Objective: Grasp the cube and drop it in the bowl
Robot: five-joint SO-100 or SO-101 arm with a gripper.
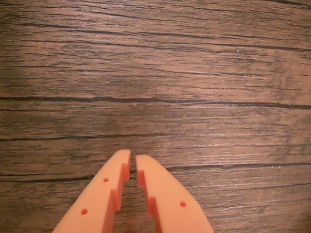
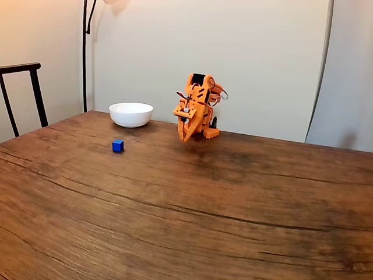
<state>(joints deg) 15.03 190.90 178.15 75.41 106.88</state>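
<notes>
The orange two-finger gripper [image 1: 132,158] has its jaws nearly closed, with only a thin slit between the tips, and they hold nothing above the dark brown wooden tabletop [image 1: 194,73]. In the fixed view the small bright-blue cube [image 2: 118,146] lies on the tabletop well apart to the left of the gripper [image 2: 185,138]. The round white glossy bowl [image 2: 131,114] stands behind the cube, and nothing lies between them.

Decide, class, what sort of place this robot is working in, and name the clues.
Probably a room in a home, not a lab: a large wood-grain dining-style table, a dark chair at its far left in the fixed view, and a floor lamp pole against a plain wall.
</notes>
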